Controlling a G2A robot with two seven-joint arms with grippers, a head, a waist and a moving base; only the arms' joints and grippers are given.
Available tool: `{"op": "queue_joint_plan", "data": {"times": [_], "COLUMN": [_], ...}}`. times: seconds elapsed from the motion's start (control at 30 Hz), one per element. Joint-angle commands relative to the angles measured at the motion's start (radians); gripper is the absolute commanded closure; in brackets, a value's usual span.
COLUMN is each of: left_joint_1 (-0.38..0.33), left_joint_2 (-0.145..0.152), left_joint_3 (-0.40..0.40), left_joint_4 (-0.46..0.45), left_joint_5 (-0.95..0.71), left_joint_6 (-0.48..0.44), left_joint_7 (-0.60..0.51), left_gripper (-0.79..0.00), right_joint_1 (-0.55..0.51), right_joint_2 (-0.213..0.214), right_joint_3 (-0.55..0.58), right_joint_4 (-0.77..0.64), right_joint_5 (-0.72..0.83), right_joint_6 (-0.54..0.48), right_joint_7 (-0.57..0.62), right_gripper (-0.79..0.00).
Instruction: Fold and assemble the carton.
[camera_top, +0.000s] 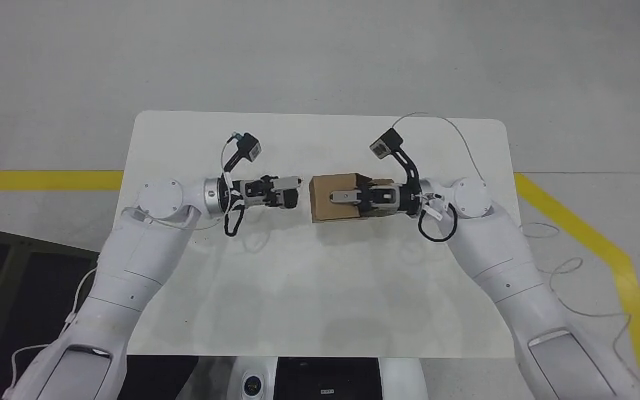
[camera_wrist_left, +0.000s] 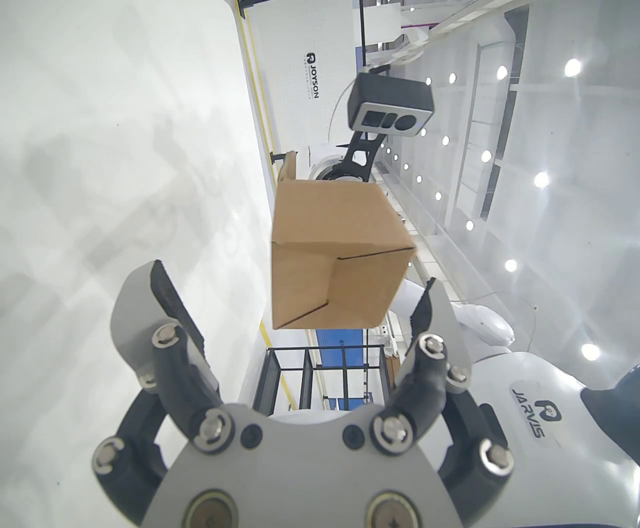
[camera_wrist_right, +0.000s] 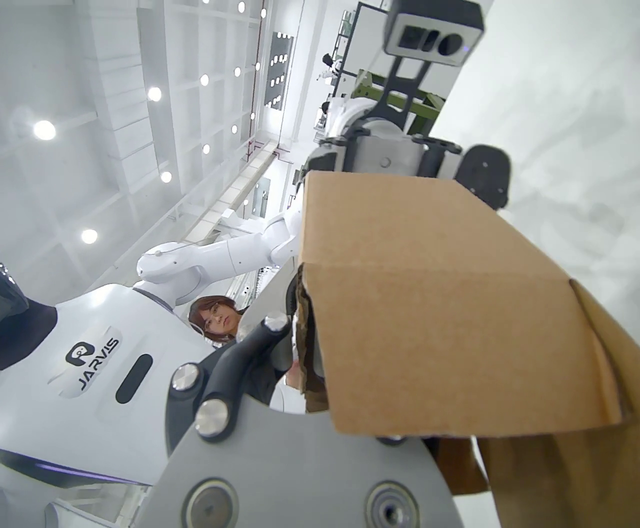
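A brown carton (camera_top: 335, 198) hangs over the middle of the white table (camera_top: 320, 300), folded into a box shape. My right gripper (camera_top: 365, 197) is shut on the carton's open end, with loose flaps beside it. In the right wrist view one finger (camera_wrist_right: 295, 320) presses the carton (camera_wrist_right: 425, 310) wall from outside; the other is hidden inside. My left gripper (camera_top: 296, 192) is open a short way from the carton's closed end, not touching it. In the left wrist view the carton (camera_wrist_left: 335, 250) shows its interlocked end flaps in front of the left gripper (camera_wrist_left: 295, 277).
The white tabletop lies bare around both arms, with a grey floor and a yellow line (camera_top: 60, 180) beyond its edges. The right arm's wrist camera (camera_wrist_left: 391, 107) sticks out behind the carton.
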Motion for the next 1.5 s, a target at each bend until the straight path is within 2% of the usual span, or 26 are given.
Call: {"op": "queue_joint_plan", "data": {"times": [0.0, 0.3, 0.5, 0.7, 0.8, 0.87, 1.0, 1.13, 1.27, 1.47], "left_joint_1": [0.001, 0.019, 0.022, 0.022, 0.024, 0.026, 0.033, 0.027, 0.019, 0.007], "left_joint_2": [0.001, 0.007, 0.006, 0.000, -0.006, -0.009, -0.010, -0.012, -0.012, -0.011], "left_joint_3": [-0.005, -0.023, -0.020, -0.022, -0.027, -0.028, -0.009, 0.029, 0.056, 0.083], "left_joint_4": [-0.007, -0.067, -0.037, 0.006, 0.018, 0.011, -0.004, -0.001, 0.013, 0.023], "left_joint_5": [0.019, 0.266, 0.461, 0.781, 0.942, 1.043, 1.225, 1.383, 1.490, 1.612], "left_joint_6": [-0.016, -0.244, -0.407, -0.622, -0.690, -0.701, -0.701, -0.701, -0.701, -0.701], "left_joint_7": [0.014, 0.177, 0.309, 0.533, 0.659, 0.734, 0.847, 0.939, 1.045, 1.156], "left_gripper": [-0.785, -0.785, -0.785, -0.785, -0.785, -0.785, -0.785, -0.785, -0.785, -0.785], "right_joint_1": [0.007, 0.053, 0.091, 0.122, 0.133, 0.140, 0.151, 0.157, 0.157, 0.148], "right_joint_2": [-0.003, -0.039, -0.074, -0.102, -0.114, -0.121, -0.133, -0.139, -0.136, -0.117], "right_joint_3": [-0.010, -0.102, -0.158, -0.183, -0.191, -0.195, -0.200, -0.196, -0.183, -0.146], "right_joint_4": [0.025, 0.136, 0.220, 0.309, 0.346, 0.365, 0.392, 0.404, 0.405, 0.372], "right_joint_5": [-0.018, -0.119, -0.121, -0.105, -0.101, -0.097, -0.092, -0.082, -0.075, -0.084], "right_joint_6": [0.013, 0.064, 0.062, 0.053, 0.047, 0.043, 0.036, 0.039, 0.040, 0.047], "right_joint_7": [-0.009, -0.089, -0.109, -0.117, -0.115, -0.113, -0.105, -0.075, -0.046, -0.011], "right_gripper": [0.000, 0.000, 0.000, 0.000, 0.000, -0.037, -0.252, -0.342, -0.376, -0.382]}}
